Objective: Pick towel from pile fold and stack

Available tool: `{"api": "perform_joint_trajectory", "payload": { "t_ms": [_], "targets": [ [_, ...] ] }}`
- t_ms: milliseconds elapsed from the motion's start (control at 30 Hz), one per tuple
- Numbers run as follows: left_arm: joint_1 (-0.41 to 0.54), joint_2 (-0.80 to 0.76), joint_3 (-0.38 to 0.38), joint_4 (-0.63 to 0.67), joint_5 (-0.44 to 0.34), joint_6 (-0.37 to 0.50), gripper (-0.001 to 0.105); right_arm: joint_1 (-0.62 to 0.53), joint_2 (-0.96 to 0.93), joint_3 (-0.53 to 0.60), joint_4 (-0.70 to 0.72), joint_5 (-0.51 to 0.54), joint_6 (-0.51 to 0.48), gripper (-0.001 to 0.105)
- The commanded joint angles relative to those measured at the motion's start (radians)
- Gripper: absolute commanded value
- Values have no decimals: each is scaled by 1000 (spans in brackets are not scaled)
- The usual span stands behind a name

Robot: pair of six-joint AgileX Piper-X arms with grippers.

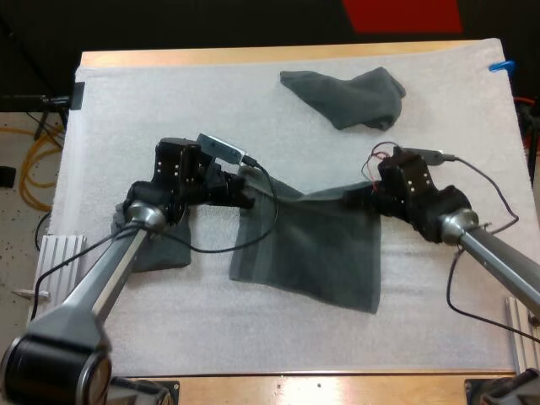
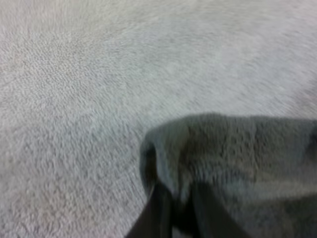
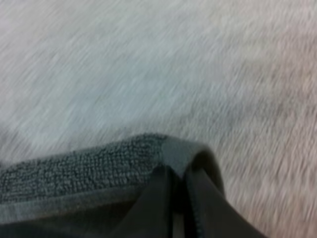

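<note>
Item 1. Wooden table (image 1: 337,384): its near edge is showing as a bare strip in front of the mat.

Item 2. White mat (image 1: 253,337): it is covering almost the whole tabletop and carrying every towel listed below.

Item 3. Folded towel (image 1: 164,251): dark grey-green, it is lying flat on the mat's near left part, partly hidden under the left arm and apart from the spread towel.

Item 4. Spread towel (image 1: 312,245): dark grey-green, it is occupying the middle of the mat between the two arms. Its far edge is running from one gripper to the other and dipping a little in the middle. Its body is fanning out toward the near side, the right near corner reaching nearest.

Item 5. Left gripper (image 1: 247,196): it is pinching the spread towel's far left corner. In the left wrist view its black fingers (image 2: 156,213) are pressing cloth from both sides, and the towel (image 2: 237,148) is bunching over them.

Item 6. Right gripper (image 1: 359,196): it is clamping the far right corner. In the right wrist view the fingers (image 3: 203,208) are closing on the hemmed edge (image 3: 89,173).

Item 7. Crumpled towel (image 1: 350,97): same colour, it is lying heaped on the far middle part of the mat, well apart from both grippers.
</note>
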Motion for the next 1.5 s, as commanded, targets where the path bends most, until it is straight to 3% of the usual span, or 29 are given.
{"api": "perform_joint_trajectory", "payload": {
  "t_ms": [0,300,400,467,567,633,800,1200,1333,1467],
  "targets": [
    [6,8,-2,-32,25,4,0,-14,9,-19,-28,6,-10,0],
    [29,99,-2,-173,28,4,4,-106,109,-83,-94,-2,16,3],
    [29,98,-2,-224,28,3,19,-136,118,-110,-103,-53,16,23],
    [29,98,-8,-253,28,-8,38,-155,120,-128,-139,-90,16,53],
    [29,97,-41,-247,28,-33,63,-169,120,-181,-149,-96,16,84],
    [29,83,-74,-209,28,-52,71,-172,111,-218,-126,-107,3,94],
    [29,-14,-137,-100,28,-61,73,-170,40,-292,-18,-141,-25,94],
    [29,-416,-138,267,28,-56,73,-153,-311,-308,418,-204,-74,94],
    [29,-543,-129,416,28,-56,73,-99,-439,-269,514,-200,-75,94],
    [29,-661,-90,494,25,-56,73,-8,-566,-167,541,-196,2,94]
  ]
}}
